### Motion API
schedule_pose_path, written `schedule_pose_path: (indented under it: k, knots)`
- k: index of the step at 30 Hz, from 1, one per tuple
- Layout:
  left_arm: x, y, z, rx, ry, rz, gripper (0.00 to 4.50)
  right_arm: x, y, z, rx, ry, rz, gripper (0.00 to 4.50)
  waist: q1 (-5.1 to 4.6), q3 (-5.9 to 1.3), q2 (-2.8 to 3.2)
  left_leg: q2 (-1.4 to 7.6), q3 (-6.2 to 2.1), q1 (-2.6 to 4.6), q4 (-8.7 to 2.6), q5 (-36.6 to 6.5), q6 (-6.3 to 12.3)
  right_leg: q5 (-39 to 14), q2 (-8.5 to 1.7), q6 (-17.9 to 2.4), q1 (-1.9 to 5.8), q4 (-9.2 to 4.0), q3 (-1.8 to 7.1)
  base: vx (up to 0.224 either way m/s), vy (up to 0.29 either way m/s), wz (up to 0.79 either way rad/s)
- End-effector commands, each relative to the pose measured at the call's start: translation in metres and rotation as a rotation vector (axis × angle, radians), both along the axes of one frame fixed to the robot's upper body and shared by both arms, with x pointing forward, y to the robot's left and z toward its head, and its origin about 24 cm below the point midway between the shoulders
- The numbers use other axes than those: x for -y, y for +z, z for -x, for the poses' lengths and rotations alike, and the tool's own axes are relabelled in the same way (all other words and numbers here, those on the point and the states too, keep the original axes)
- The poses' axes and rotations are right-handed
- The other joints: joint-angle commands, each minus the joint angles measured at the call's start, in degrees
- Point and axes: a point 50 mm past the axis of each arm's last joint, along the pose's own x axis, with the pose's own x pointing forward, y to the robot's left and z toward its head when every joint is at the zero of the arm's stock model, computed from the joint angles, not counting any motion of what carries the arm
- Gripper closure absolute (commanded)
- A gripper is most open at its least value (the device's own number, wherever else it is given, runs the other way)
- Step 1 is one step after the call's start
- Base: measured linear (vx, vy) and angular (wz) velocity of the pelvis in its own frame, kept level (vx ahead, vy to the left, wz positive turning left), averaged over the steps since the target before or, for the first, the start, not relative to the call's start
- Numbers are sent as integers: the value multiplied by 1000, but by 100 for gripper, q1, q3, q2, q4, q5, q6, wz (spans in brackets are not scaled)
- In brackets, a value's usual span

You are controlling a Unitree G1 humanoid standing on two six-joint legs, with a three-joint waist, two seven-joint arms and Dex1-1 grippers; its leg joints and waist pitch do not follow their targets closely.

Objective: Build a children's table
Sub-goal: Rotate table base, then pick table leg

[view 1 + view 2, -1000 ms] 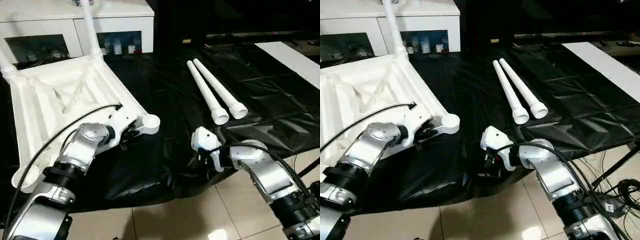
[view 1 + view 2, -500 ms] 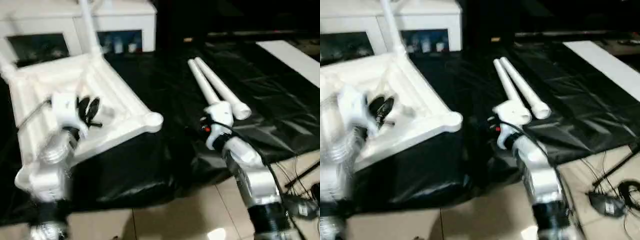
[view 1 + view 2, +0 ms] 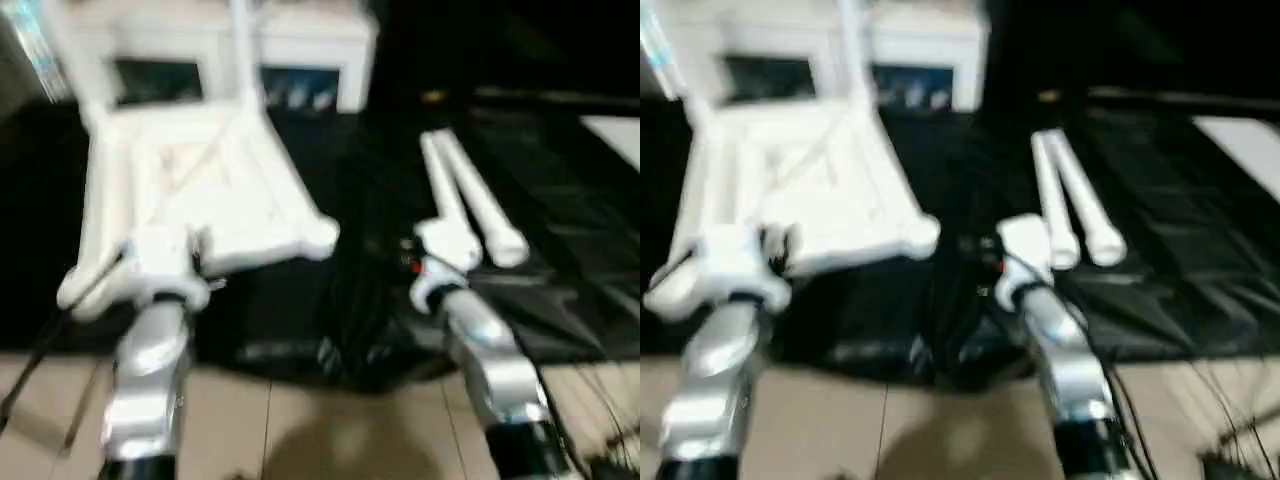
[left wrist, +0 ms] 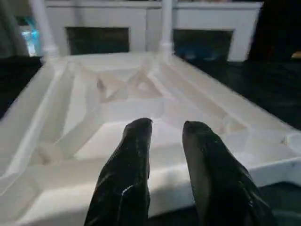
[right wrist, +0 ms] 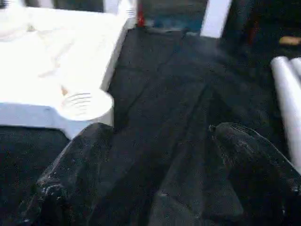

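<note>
Black plastic sheeting (image 3: 560,270) covers the big table; on it the white ribbed children's tabletop (image 3: 200,195) lies upside down with two legs socketed; two white tapered tube legs (image 3: 470,200) lie loose beside it, unfitted; left gripper (image 4: 167,129) slightly parted and empty; right gripper (image 5: 160,136) spread wide, empty.

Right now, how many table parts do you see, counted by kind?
Tabletop, upside down: 1
Legs already standing in its far corner sockets: 2
Loose legs lying side by side on the black sheet: 2
Total: 5
</note>
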Motion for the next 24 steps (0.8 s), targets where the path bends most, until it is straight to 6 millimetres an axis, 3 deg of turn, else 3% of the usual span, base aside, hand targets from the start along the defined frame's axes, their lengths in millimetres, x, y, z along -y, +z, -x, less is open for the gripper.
schedule_pose_path:
  k: [1,2,3,4,5,6,7,8,9,10,11,12,13,14,15,16,17,18,19,20,21,22,23,24]
  knots:
    - [8,-1,-3,-12,-16,-10,314,4,2,-2,-6,-16,-20,65,9,-160,30,120,77,266,-224,-1586,452,-3723,-646,773,246,-1064,417,3,-73,8]
    - [10,-1,-3,-16,-19,-6,314,3,3,-2,-2,-8,-27,65,23,-146,22,37,136,323,-139,-1563,455,-4245,-626,816,249,-1160,413,3,-73,8]
    - [13,-3,-4,-20,-31,-4,314,3,5,-2,10,-2,-27,65,42,-133,24,29,150,325,-156,-1452,475,-4577,-625,928,338,-1252,385,0,0,0]
    - [13,-3,-4,-20,-36,-4,314,3,6,-3,13,-2,-24,65,78,-153,63,108,104,288,-261,-1393,495,-4354,-645,1005,451,-1232,352,0,0,0]
    - [17,-6,-4,-26,-58,-7,314,3,9,-4,33,-2,-17,65,63,-188,58,163,75,259,-323,-1369,491,-4118,-643,1001,510,-1190,326,0,0,0]
    - [22,-11,-2,-34,-82,0,314,2,14,-5,66,-10,-28,65,42,-203,117,330,-2,348,-456,-1501,475,-3767,-666,930,497,-1142,234,61,29,-12]
    - [22,-11,-2,-34,-82,0,314,2,14,-5,66,-10,-28,65,-5,-268,88,499,-112,340,-584,-1511,461,-3108,-727,726,585,-986,242,85,45,-14]
    - [23,-19,1,-51,-100,-11,314,0,20,-7,90,-2,-62,65,-30,-292,85,569,-161,336,-638,-1500,481,-2734,-754,572,598,-892,267,85,45,-14]
    - [23,-21,2,-56,-107,-18,314,-1,23,-7,99,3,-70,65,-132,-298,179,1016,-282,891,-804,-1776,295,-2199,-701,102,184,-593,291,95,24,-30]
    - [21,-23,4,-67,-102,-40,314,-3,23,-8,96,15,-75,65,-249,-269,152,1252,-229,1027,-946,-2127,217,-1557,-768,-331,-8,-267,311,142,-20,-53]
    - [20,-23,4,-67,-98,-42,314,-3,23,-8,97,19,-75,65,-266,-253,84,1274,-187,1061,-973,-2162,141,-1299,-815,-476,-94,-146,320,142,-20,-53]
    - [19,-23,5,-67,-88,-47,314,-5,24,-8,100,26,-75,65,-239,-285,-60,691,238,880,-653,-1831,7,-660,-867,-956,57,-310,571,208,-84,-62]
    - [13,-22,6,-67,-56,-35,314,-8,24,-9,95,45,-75,65,124,-447,-382,-316,130,-265,331,-1312,549,91,-1141,-1103,1322,-495,1313,258,-42,-24]
    - [12,-22,6,-67,-46,-28,314,-9,24,-9,96,50,-69,65,197,-551,-251,-215,-54,-352,500,-714,683,808,-1406,-1133,1372,-471,1431,258,-42,-24]
    - [10,-21,7,-62,-42,-26,314,-12,25,-10,101,63,-54,65,106,-508,-229,-172,-267,-718,711,23,586,2864,-1258,-1117,1306,-316,1351,213,42,15]
    - [10,-21,7,-62,-42,-26,314,-12,25,-10,101,63,-54,65,80,-498,-239,-180,-360,-770,615,488,329,4375,-1030,-1068,1219,-203,1106,71,21,8]
    - [9,-20,8,-58,-40,-28,314,-15,26,-9,106,77,-40,65,40,-466,-183,-132,-392,-736,475,860,328,4479,-951,-971,1071,-236,892,8,65,11]
    - [8,-21,9,-58,-39,-31,314,-17,25,-9,101,96,-39,65,-13,-403,45,-68,-382,-638,82,1463,530,3299,-659,-506,864,-396,486,-104,62,4]
    - [8,-22,9,-59,-38,-32,314,-17,25,-9,95,98,-45,65,-103,-439,321,368,-545,-385,-253,1499,996,1544,-525,189,813,-397,133,-31,93,-21]
    - [8,-22,11,-59,-34,-35,314,-19,24,-10,77,102,-56,65,-292,-437,389,837,-886,-302,-398,1315,1707,704,-352,356,636,175,-60,32,49,-25]
    - [7,-22,12,-58,-30,-36,314,-19,23,-10,63,104,-61,65,-452,-526,299,1172,-1402,308,-413,1507,3176,-1040,-362,433,-55,757,85,132,41,-31]
    - [6,-21,13,-56,-20,-35,314,-20,23,-12,51,108,-57,65,-410,-514,167,994,-1235,288,-263,1463,3343,-848,-439,608,-289,817,296,80,31,-6]
    - [6,-21,14,-57,-12,-34,314,-21,23,-12,26,110,-67,65,-429,-496,157,849,-1101,232,-276,1381,3294,-641,-404,765,-313,812,314,80,31,-6]
    - [5,-21,15,-58,-9,-34,314,-21,22,-12,-7,107,-74,65,-449,-448,135,581,-843,31,-374,847,3091,-258,-320,903,-251,728,302,0,0,0]
